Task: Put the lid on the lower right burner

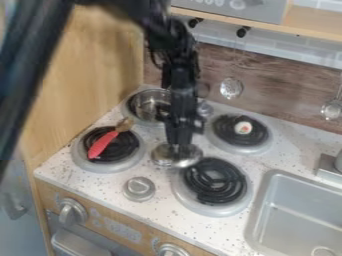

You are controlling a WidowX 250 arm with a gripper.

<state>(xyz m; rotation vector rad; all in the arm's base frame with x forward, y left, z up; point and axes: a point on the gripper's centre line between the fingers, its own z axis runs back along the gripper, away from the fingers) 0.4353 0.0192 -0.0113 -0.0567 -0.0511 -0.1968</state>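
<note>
The black arm (179, 82) hides part of the far-left metal pot (141, 106). The gripper (178, 145) is clamped on the silver lid (176, 156), its grip point obscured, by the near-right burner's (214, 181) far-left edge.

A black robotic arm (182, 70) pairs a smooth, straight link (33, 75) with blocky joints and a thin, dark cable (155, 59) above its end effector (179, 144).
</note>
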